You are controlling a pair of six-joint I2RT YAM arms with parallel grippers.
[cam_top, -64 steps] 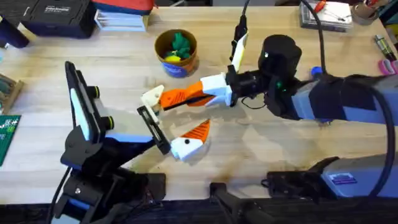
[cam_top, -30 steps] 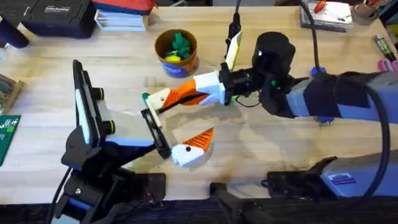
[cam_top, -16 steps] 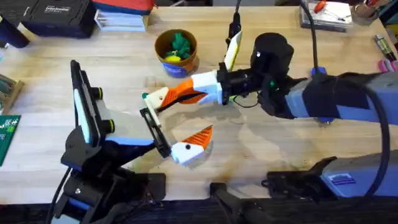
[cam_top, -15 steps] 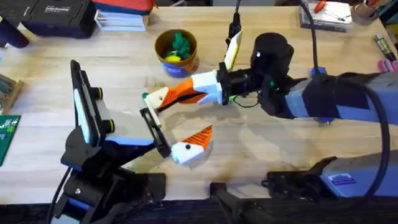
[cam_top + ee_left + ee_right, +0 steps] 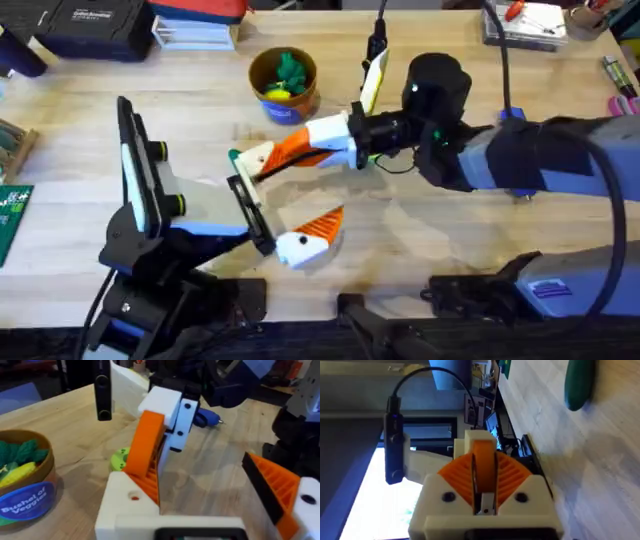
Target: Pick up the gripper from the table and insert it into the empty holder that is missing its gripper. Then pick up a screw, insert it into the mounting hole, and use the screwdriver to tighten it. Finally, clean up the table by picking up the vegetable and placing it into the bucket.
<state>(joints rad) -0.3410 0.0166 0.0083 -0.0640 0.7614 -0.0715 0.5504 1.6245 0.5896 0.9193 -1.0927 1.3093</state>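
My right gripper [image 5: 268, 164] reaches left across the table [image 5: 450, 240], white with orange pads and an orange-and-white finger piece showing between them [image 5: 482, 450]. Its tips lie against one finger of my left gripper [image 5: 278, 198], which stands wide open. In the left wrist view the right gripper [image 5: 144, 450] comes down onto that finger's ribbed pad. The dark teal vegetable [image 5: 234, 155] lies just past that finger; its rounded end [image 5: 580, 382] rests on the wood. The orange-brown bucket [image 5: 283, 100] holds leafy green and yellow toys. The blue screwdriver [image 5: 207, 416] lies behind the right arm.
A lime-green disc [image 5: 119, 459] lies beside the bucket [image 5: 30, 495]. A white plate [image 5: 376, 76] with a black cabled plug stands behind the right gripper. A black stand [image 5: 135, 170] rises at the left. Boxes and small tools line the far edge.
Over two seconds my right gripper shifted slightly to the left and the vegetable's end came into view beside the left finger. In the last half second almost nothing moved.
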